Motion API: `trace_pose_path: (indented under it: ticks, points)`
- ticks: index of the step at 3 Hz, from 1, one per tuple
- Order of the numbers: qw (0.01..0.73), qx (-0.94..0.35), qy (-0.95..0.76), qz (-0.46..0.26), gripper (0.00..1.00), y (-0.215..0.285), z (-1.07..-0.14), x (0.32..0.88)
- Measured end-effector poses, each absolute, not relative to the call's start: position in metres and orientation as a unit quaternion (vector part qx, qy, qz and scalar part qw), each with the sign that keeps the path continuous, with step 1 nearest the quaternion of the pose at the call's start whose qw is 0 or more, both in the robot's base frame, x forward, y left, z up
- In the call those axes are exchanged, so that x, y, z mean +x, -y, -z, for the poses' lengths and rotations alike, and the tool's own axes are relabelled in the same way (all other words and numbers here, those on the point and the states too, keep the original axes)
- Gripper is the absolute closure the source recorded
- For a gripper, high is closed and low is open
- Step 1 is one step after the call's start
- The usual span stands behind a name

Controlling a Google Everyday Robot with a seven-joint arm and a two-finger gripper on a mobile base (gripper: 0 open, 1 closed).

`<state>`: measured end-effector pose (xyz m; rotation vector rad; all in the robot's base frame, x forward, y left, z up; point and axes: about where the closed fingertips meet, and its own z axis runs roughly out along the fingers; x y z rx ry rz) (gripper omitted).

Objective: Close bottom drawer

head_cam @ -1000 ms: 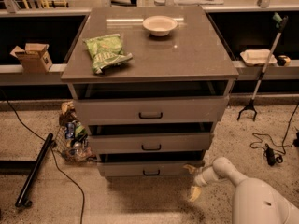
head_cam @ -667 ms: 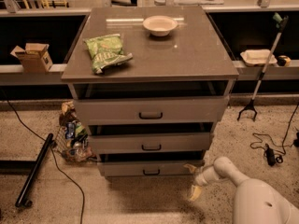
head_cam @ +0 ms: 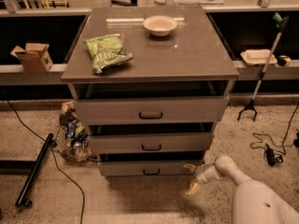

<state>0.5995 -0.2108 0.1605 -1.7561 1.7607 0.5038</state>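
The grey cabinet [head_cam: 149, 59] stands in the middle of the camera view with three drawers. The bottom drawer [head_cam: 150, 168] is the lowest, with a shallow grey front and a small dark bar handle [head_cam: 151, 172]. It sticks out slightly, with a dark gap above its front. My gripper [head_cam: 192, 178] is low at the right, just off the bottom drawer's right front corner. Its two pale fingers are spread apart, one near the drawer's corner and one lower toward the floor. It holds nothing. My white arm [head_cam: 252, 197] comes in from the lower right.
The top drawer [head_cam: 150, 109] and middle drawer [head_cam: 150, 143] also stand slightly out. A green chip bag [head_cam: 106, 52] and a white bowl [head_cam: 160, 25] lie on the cabinet top. A basket of trash [head_cam: 72, 136] and a black pole [head_cam: 35, 169] lie at the left, a grabber stick [head_cam: 261, 73] at the right.
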Motion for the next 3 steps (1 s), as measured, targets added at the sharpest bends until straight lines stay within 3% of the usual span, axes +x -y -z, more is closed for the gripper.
trace_pose_path:
  ticks: [1,3]
  points:
    - [0.304,-0.656,-0.664,-0.19,0.0,0.2142,-0.1624,0.6035]
    - [0.313,-0.654,-0.66,-0.195,0.0,0.2132,-0.1625,0.6071]
